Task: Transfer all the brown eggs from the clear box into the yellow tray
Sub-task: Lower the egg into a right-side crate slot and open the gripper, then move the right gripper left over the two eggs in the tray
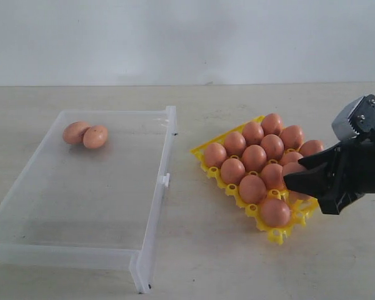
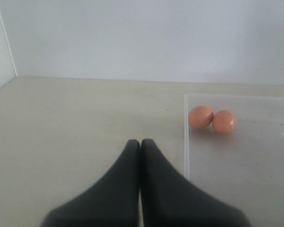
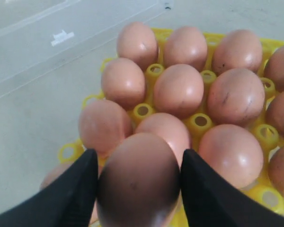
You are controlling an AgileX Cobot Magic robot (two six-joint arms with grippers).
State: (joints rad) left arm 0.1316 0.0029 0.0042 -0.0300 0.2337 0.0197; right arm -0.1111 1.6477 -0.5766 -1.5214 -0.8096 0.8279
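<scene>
Right wrist view: smooth pinkish brown eggs (image 3: 179,90) fill yellow tray (image 3: 143,111).

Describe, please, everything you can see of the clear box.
The clear box is a large, shallow rectangle of transparent, colourless plastic with low walls, plus a thicker rim flange and a small tab on the side facing the yellow tray. It lies flat on the table, beside that tray but apart from it. Two brown eggs, touching each other, rest near one far corner; nothing else shows inside.
</scene>
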